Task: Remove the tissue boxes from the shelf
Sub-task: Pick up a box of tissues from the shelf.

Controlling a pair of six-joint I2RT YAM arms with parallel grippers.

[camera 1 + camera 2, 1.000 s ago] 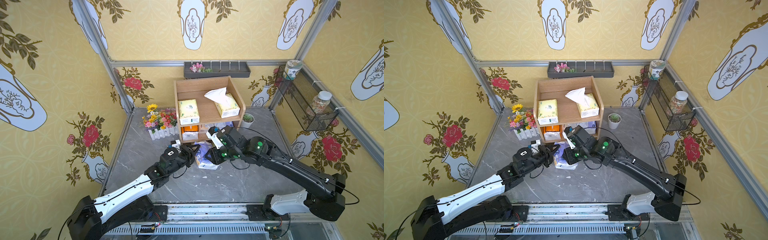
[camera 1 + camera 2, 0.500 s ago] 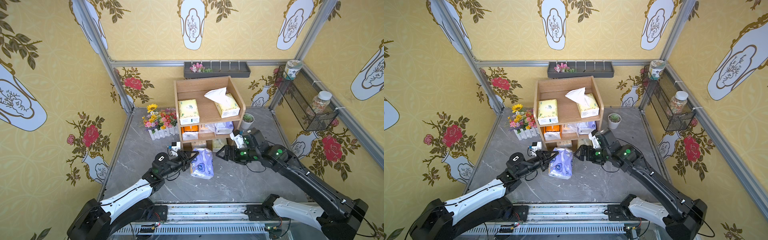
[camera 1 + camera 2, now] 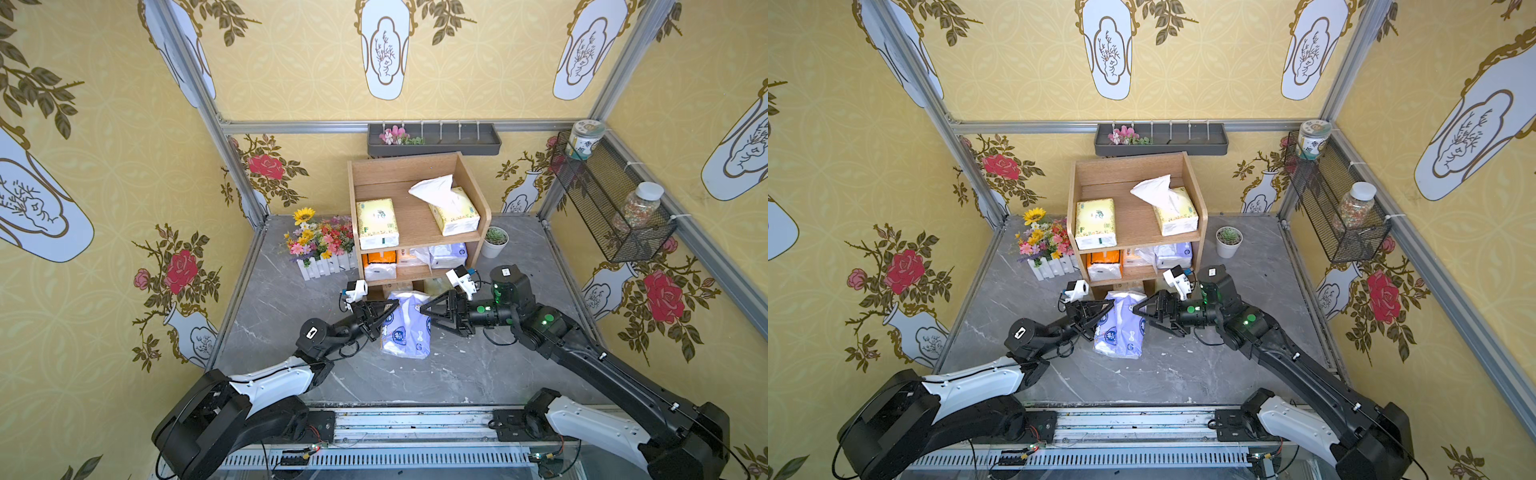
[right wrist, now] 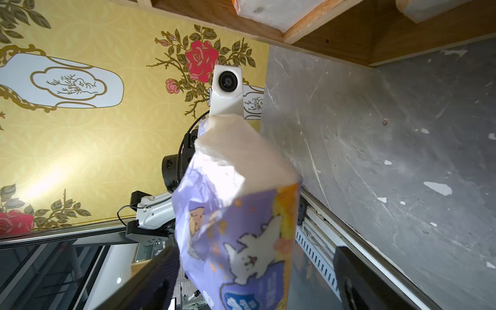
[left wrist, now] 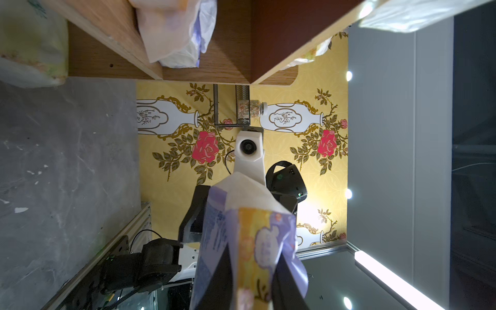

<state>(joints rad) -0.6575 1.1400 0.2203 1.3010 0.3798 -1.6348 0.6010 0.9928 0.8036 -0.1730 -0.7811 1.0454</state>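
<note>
Left tool (image 3: 386, 319) is clamped on the lavender tissue pack (image 3: 409, 334); right tool (image 3: 428, 318), jaws spread apart, straddles the pack's opposite side.

Tissue pack (image 3: 405, 328) before shelf (image 3: 415, 216), flowers (image 3: 320, 241) at left, plant (image 3: 494, 237) at right

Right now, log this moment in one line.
left hand: shut on purple pack | right hand: open beside it | shelf: holds more packs

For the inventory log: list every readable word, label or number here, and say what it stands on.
No text reads clearly.
On the purple tissue pack: print too blurred.
On the yellow-green packs: print too small.
On the jar: label too small.
</note>
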